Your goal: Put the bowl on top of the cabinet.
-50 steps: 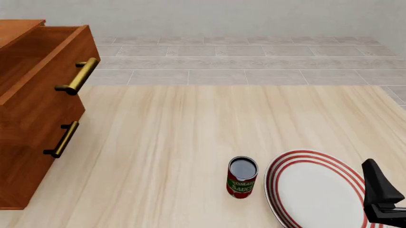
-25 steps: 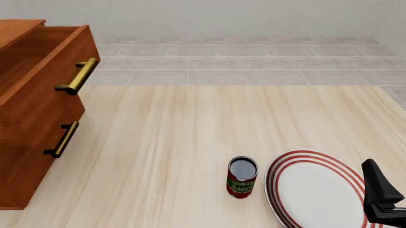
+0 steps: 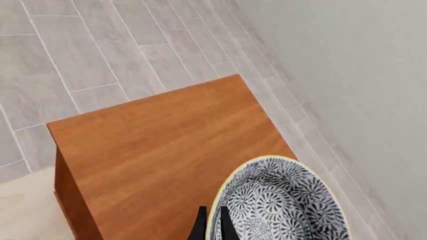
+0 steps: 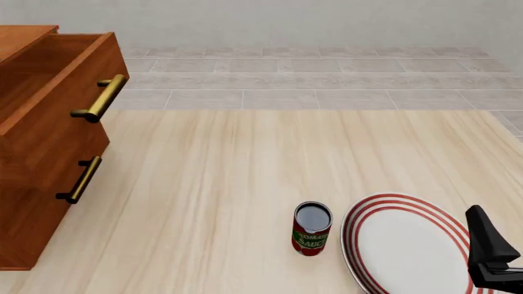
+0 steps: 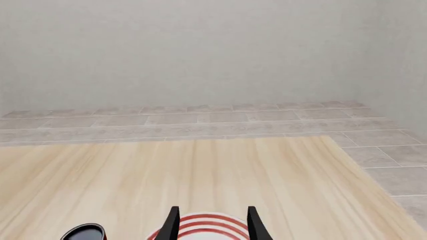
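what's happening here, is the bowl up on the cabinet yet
The left gripper pinches the rim of the patterned bowl over the flat top of the cabinet. Whether the bowl already rests on the wood cannot be told from the left wrist view. The right gripper is open, idling above the red-ringed plate, with a tomato sauce can standing just beside the plate on the table.
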Tool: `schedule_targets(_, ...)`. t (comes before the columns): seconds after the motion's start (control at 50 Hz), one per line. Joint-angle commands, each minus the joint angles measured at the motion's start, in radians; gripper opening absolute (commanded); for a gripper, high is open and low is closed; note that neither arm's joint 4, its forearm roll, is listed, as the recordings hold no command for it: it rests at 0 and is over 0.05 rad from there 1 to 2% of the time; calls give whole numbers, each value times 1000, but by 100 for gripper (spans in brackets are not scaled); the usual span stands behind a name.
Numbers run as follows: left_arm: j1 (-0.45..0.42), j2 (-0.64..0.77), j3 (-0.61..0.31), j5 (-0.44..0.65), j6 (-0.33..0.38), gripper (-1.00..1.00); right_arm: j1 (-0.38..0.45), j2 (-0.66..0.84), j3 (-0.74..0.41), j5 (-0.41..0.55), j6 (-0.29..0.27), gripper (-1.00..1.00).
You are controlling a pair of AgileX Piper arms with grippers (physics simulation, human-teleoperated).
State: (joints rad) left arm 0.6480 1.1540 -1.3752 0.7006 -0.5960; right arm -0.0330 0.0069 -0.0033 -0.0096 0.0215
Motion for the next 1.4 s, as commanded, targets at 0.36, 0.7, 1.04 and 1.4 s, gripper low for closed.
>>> schedule_targets(0.36, 40, 21, 6, -16, 6, -100, -2, 9, 2, -11, -1, 100)
schedule_targets(0.7, 55, 31, -2, -15, 28, -100, -5, 3, 1, -6, 4, 100)
schedule_targets(1.04, 62, 38, -15, -7, 44, -100, -6, 4, 0, -5, 4, 100)
schedule_targets(1.4, 51, 43, 6, -21, 36, -100, -6, 3, 1, -4, 4, 100)
